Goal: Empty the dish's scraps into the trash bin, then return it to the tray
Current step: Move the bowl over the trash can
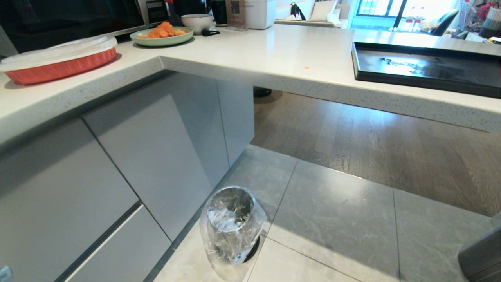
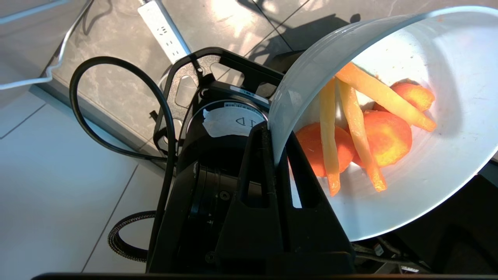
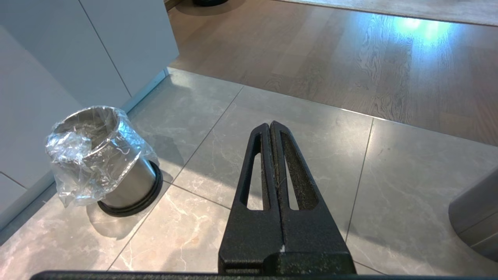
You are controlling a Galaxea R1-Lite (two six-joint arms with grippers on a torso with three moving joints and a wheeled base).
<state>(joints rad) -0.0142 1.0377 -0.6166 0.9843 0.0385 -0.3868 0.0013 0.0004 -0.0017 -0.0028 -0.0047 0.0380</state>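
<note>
Black fingers of the left gripper (image 2: 278, 134) stand closest to the lens in the left wrist view, clamped on the rim of the dish (image 2: 408, 163), one finger outside the wall and one inside. That pale bowl is tilted, its mouth turned toward the camera, and it reaches away from the fingertips to one side. Inside it, just beyond the inner finger, lie the scraps (image 2: 360, 132): three orange carrot slices and three pale yellow-orange sticks, resting against the lower wall. Below the gripper are part of a black machine housing, one looped black cable (image 2: 116, 112) and one white power strip (image 2: 163, 29) on grey tile. Neither other view shows the dish or this gripper.

Only the right wrist view shows the right gripper (image 3: 271, 128), its two fingers pressed together on nothing, hanging over the tile floor. One trash bin (image 3: 107, 163), steel with a crinkled clear liner, stands on the floor well off to that gripper's side, near the grey cabinet.

Only the head view shows the counter: one black tray (image 1: 426, 70) with wet smears and no dish on it, one green plate (image 1: 161, 37) heaped with orange pieces, one greyish bowl (image 1: 197, 21) behind it, and one red baking dish (image 1: 58, 60) under a clear lid. The same bin appears below on the tile.
</note>
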